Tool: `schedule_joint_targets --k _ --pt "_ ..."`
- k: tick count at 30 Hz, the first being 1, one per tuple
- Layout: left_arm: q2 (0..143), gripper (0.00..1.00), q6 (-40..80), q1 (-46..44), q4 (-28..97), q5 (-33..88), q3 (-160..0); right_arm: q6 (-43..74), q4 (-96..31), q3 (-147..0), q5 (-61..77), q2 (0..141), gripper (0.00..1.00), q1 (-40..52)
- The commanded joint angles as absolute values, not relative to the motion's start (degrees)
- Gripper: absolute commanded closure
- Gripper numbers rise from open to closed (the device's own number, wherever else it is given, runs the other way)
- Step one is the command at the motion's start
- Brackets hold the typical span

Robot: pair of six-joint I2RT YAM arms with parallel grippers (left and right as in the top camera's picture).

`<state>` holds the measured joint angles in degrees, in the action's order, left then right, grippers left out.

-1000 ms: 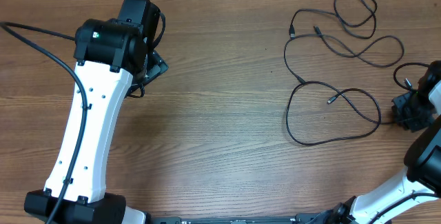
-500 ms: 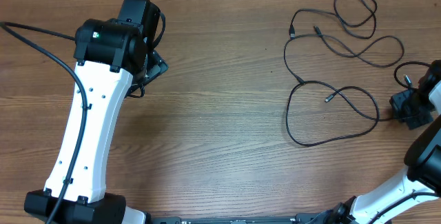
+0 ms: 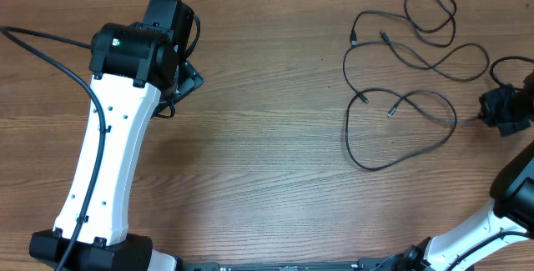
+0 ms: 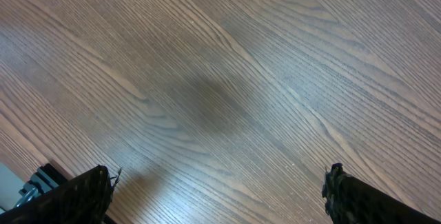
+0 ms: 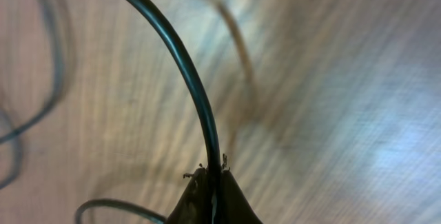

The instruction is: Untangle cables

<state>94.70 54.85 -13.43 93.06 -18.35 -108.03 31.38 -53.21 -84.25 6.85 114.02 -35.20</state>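
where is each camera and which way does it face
Overhead: above the table, facing straight down; shows the left arm, the right arm and the cables.
Left wrist: on the left arm, faces down at bare wood; its open fingertips at the bottom corners.
Right wrist: faces down along shut fingers pinching a cable.
Shared: overhead also shows the right gripper on that cable.

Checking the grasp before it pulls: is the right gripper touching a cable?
Touching. The right wrist view shows the right gripper pinching the cable between its closed fingers.
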Motion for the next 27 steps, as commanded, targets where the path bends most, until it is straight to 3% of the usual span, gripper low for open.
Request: schedule_joint_targets --k 1,4,5,9,13,17,27 --pt "95.2 0.00 53.7 -13.5 93.0 -18.2 -107.8 29.2 -52.9 -85.6 11.8 113.2 0.86 -35.1" --pt "95.2 0.00 53.7 -13.5 93.0 -18.2 -107.8 28.5 -53.7 -85.6 9.1 113.2 0.22 -35.1" --pt "95.2 0.00 53.7 -13.5 93.0 -18.2 -107.8 28.5 -54.2 -85.6 8.0 113.2 0.14 -35.1" --pt "95.2 0.01 53.7 -13.5 92.9 -18.2 -107.8 28.4 -55.4 -85.6 6.2 113.2 0.14 -35.1" --pt "95.2 0.00 53.8 -13.5 92.9 -18.2 -107.8 23.9 -54.5 -85.6 10.7 113.2 0.25 -34.6" --pt "95.2 0.00 53.8 -13.5 92.7 -18.1 -107.8 19.2 -54.2 -85.6 14.0 113.2 0.27 -32.4" --pt "95.2 0.00 53.7 -13.5 92.8 -18.1 -107.8 13.0 -51.9 -85.5 0.3 115.1 0.26 -20.6"
